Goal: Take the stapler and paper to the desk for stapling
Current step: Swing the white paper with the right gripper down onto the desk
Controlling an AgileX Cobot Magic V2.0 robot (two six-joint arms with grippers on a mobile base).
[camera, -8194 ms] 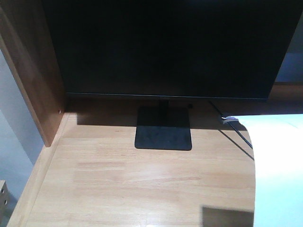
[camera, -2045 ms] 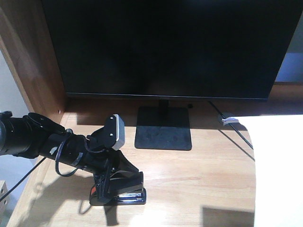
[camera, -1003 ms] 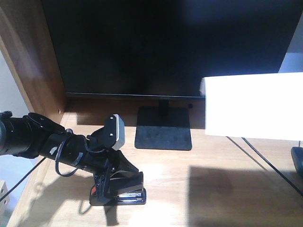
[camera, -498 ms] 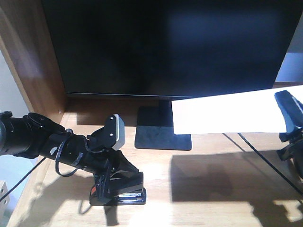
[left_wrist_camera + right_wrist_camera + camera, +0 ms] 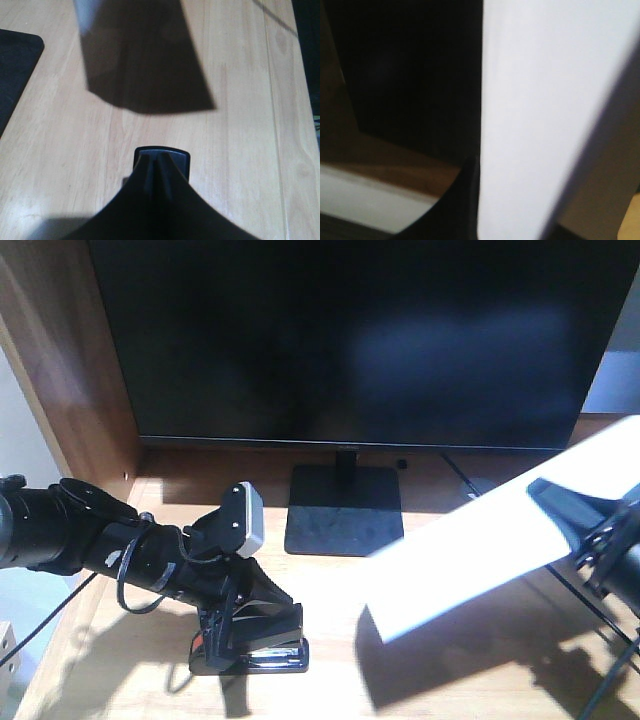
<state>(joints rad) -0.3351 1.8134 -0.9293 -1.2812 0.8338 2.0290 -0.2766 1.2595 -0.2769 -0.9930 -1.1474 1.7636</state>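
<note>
**Stapler down, sheet coming in at a slant**

My left tool (image 5: 236,635) is clamped on the stapler (image 5: 275,650), which sits on the counter (image 5: 330,590) at the lower left of the front view. In the left wrist view the two fingers are pressed together over the stapler's end (image 5: 162,156), with bare wood around it. I take that grip as a way to keep the stapler steady and pointed toward the open middle of the counter, where the sheet has to land.

My right tool (image 5: 548,498) is pinched shut on the paper (image 5: 460,570) near its right edge, one dark finger lying across the top face. The paper is off the surface and tilted, high at the right of the frame, its free corner sagging low toward centre. Its shadow falls apart from it, so I judge it is not yet touching down. Held by one edge, it droops and will flex.

The monitor (image 5: 350,340) and its stand (image 5: 345,510) fill the back, so the free space is the front strip. The corner still has to be fed into the stapler's mouth.
</note>
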